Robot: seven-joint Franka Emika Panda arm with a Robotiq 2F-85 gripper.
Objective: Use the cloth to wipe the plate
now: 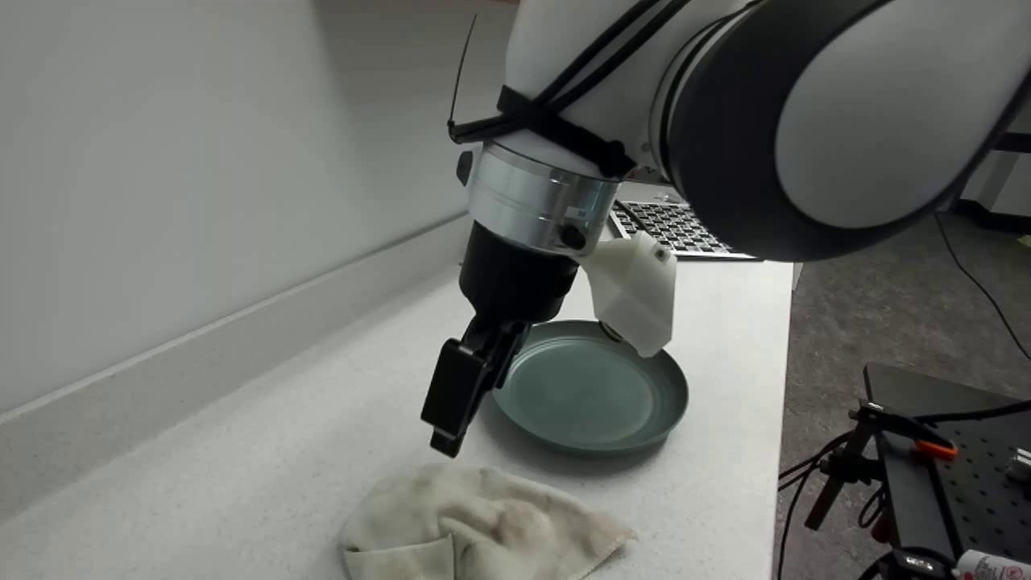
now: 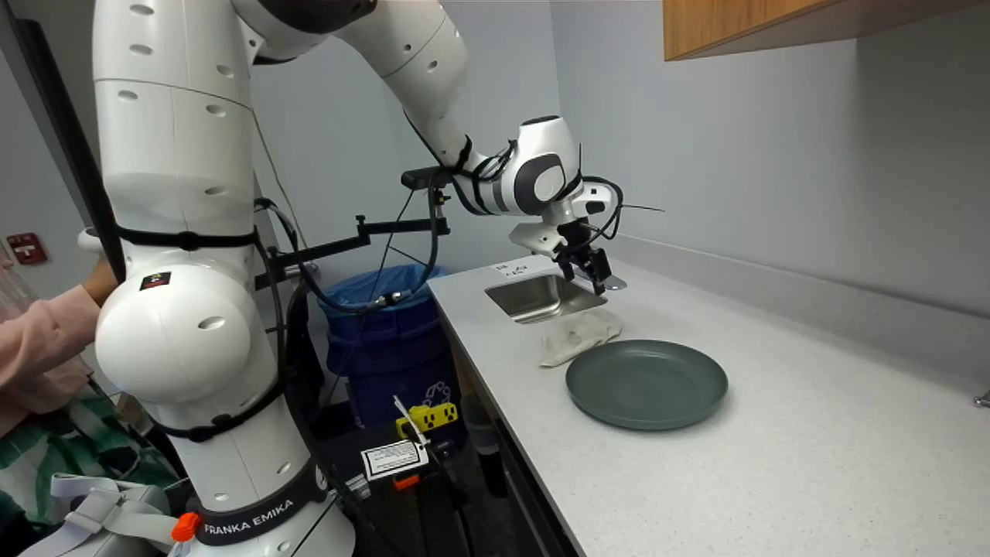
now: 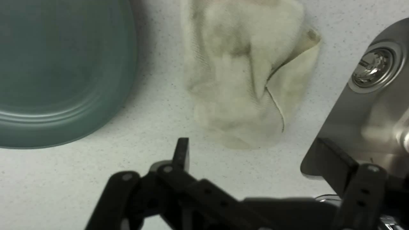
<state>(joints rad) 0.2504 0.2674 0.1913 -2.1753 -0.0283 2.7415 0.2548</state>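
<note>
A crumpled cream cloth [image 1: 483, 519] lies on the white counter. It also shows in an exterior view [image 2: 582, 334] and the wrist view [image 3: 236, 80]. A round grey-green plate [image 1: 592, 391] lies flat beside the cloth. The plate shows in an exterior view [image 2: 650, 383] and, partly cut off, at the left of the wrist view [image 3: 64, 64]. My gripper [image 3: 254, 140] is open and empty, fingers wide apart, above the counter close to the cloth's edge and not touching it. The gripper also appears in both exterior views [image 1: 451, 435] [image 2: 584, 282], tilted downward.
A steel sink [image 2: 541, 298] is set into the counter past the cloth; it also shows in the wrist view [image 3: 348, 118]. A wall runs along the counter's back. A keyboard [image 1: 676, 225] stands beyond the plate. A wooden cabinet [image 2: 773, 23] hangs above.
</note>
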